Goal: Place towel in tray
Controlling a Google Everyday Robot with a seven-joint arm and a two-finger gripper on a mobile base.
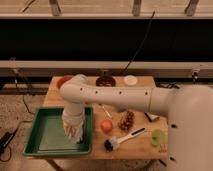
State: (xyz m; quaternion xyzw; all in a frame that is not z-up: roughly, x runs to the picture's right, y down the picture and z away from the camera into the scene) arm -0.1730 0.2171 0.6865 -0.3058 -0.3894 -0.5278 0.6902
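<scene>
The white arm reached left across the wooden desk so its end hung over the green tray, where the load belonged. The hand hung above the tray, gripping the pale towel, which draped downward, probably for release there.

Wooden table, speckled floor, dark window band, hand above tray
</scene>
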